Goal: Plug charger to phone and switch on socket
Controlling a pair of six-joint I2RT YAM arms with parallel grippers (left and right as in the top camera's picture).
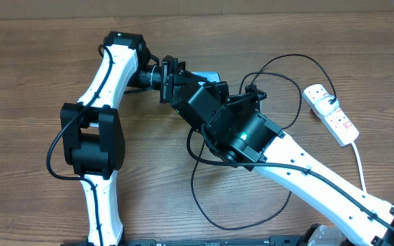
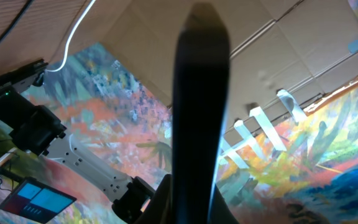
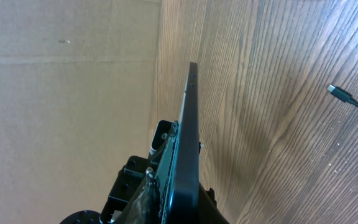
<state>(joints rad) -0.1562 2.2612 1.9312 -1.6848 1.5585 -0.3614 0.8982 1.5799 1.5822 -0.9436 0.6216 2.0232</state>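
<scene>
In the left wrist view the left jaws are closed tight, and a dark flat slab rises edge-on in front of them. It is so blurred that only its shape marks it as the phone (image 2: 201,93), and it hides the fingers behind it. In the right wrist view the same phone stands edge-on between the right jaws, with a pale finger (image 3: 160,138) showing on its left; whether they press on it or stand just off it I cannot tell. Beyond, the connector tip (image 3: 339,92) of the charger lies free on the desk (image 3: 260,74), its cable cut off by the picture's edge. From overhead both jaws meet above the middle of the desk, and only a blue corner of the screen shows past the black wrist bodies. Farther right the cable loops across the desk to a black plug (image 1: 330,102) seated in the socket (image 1: 340,123), near the desk's right edge
</scene>
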